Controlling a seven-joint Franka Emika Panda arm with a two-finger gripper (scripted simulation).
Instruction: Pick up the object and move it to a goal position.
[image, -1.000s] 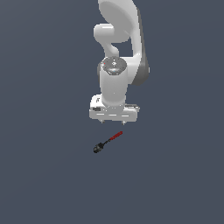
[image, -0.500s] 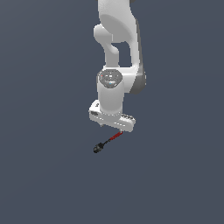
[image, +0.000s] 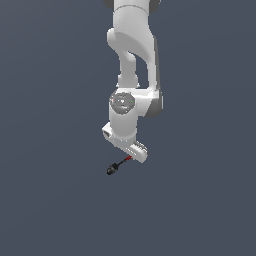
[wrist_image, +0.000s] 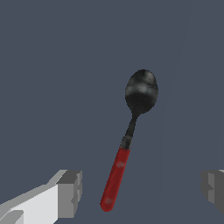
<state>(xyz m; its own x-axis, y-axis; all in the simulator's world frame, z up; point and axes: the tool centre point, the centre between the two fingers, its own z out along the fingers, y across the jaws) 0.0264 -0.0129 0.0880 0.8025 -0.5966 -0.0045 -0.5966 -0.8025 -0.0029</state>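
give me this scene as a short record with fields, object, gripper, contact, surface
object: spoon, black bowl, red handle, lying flat
gripper: open, one finger on each side of the red handle end
contact: none visible; gaps show between handle and both fingers
arm position: hand low over the spoon, covering the red end in the exterior view
surface: plain dark grey floor
goal marker: none visible

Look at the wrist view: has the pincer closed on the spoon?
No, the pincer's fingers stand wide apart on either side of the spoon.
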